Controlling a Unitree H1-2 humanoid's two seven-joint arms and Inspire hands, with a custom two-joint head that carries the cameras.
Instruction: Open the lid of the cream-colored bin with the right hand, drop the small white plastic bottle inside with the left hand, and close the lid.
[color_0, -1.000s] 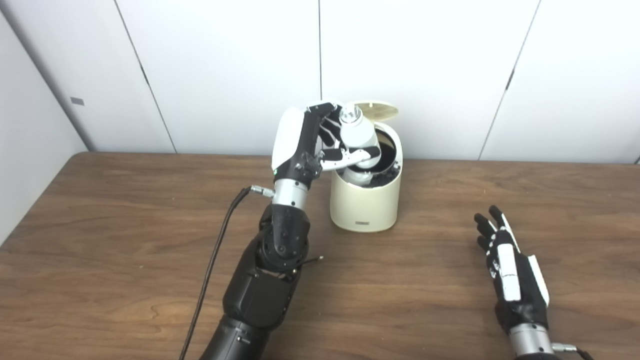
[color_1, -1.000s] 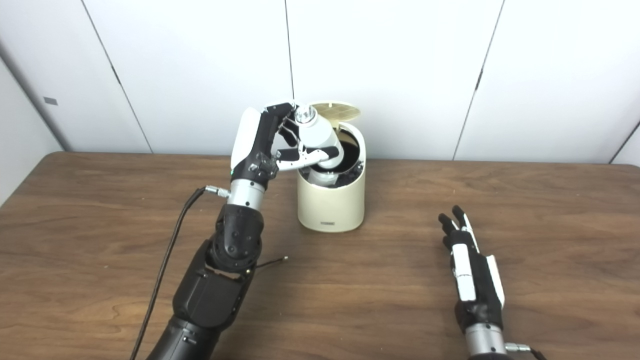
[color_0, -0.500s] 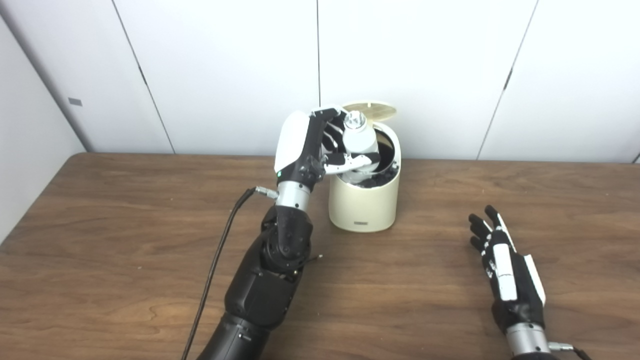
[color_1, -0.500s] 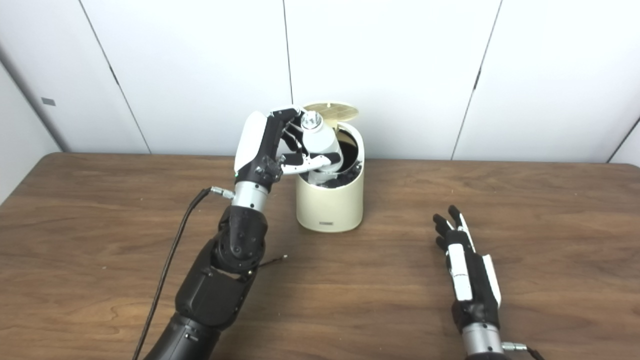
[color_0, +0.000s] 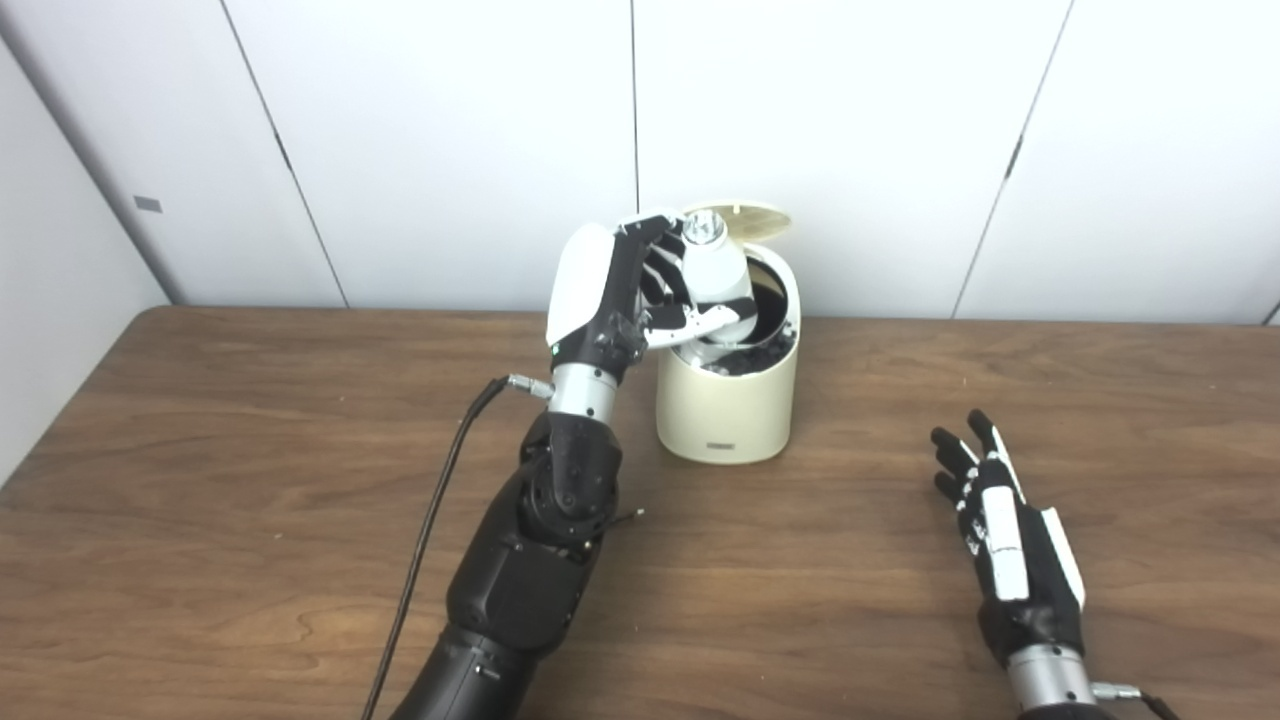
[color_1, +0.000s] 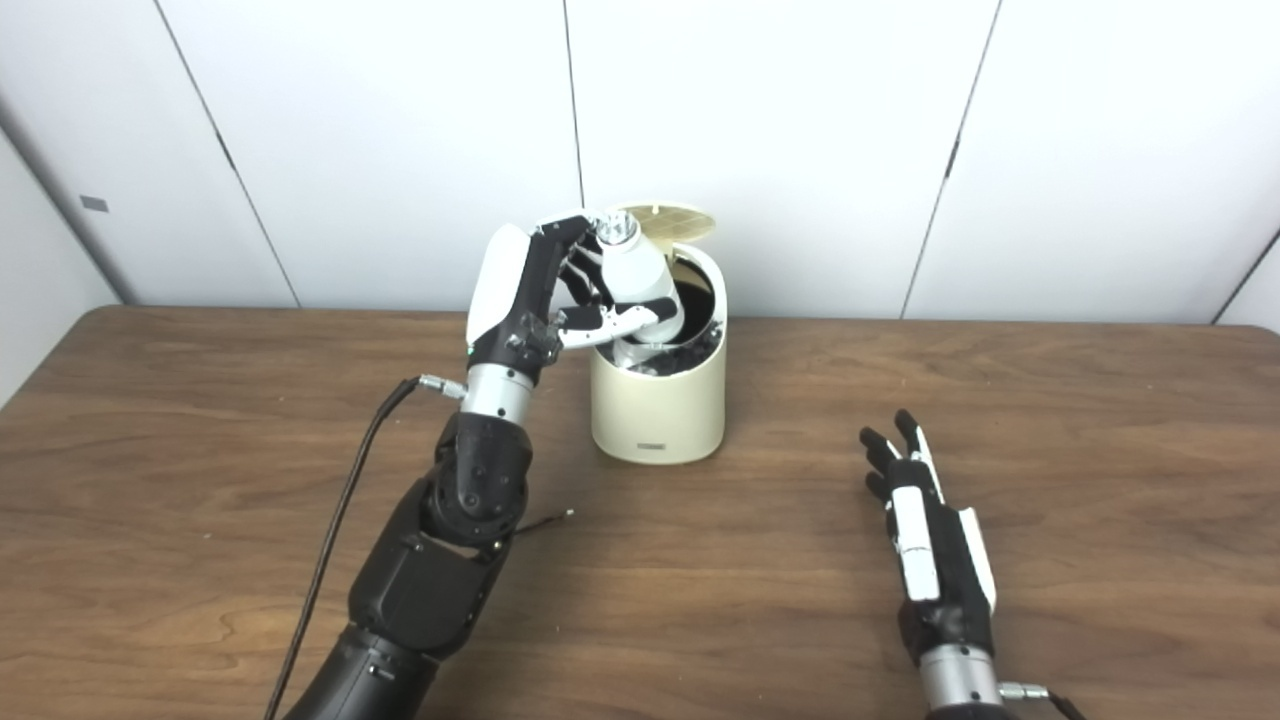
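Observation:
The cream-colored bin (color_0: 727, 405) stands at the back middle of the wooden table, its round lid (color_0: 742, 219) tipped up at the rear and its dark inside showing. My left hand (color_0: 610, 295) is shut on the small white plastic bottle (color_0: 716, 277), holding it tilted, cap up, with its bottom over the bin's open mouth. The same hold shows in the right eye view (color_1: 637, 282). My right hand (color_0: 1005, 540) is open and empty, held a little above the table to the right of the bin.
A black cable (color_0: 430, 520) runs along the table beside my left forearm. White wall panels stand right behind the bin. The table's left edge (color_0: 60, 400) is far from both hands.
The bottle has tipped and sunk a little toward the bin's mouth in my left hand. The camera has shifted slightly; my right hand has barely moved.

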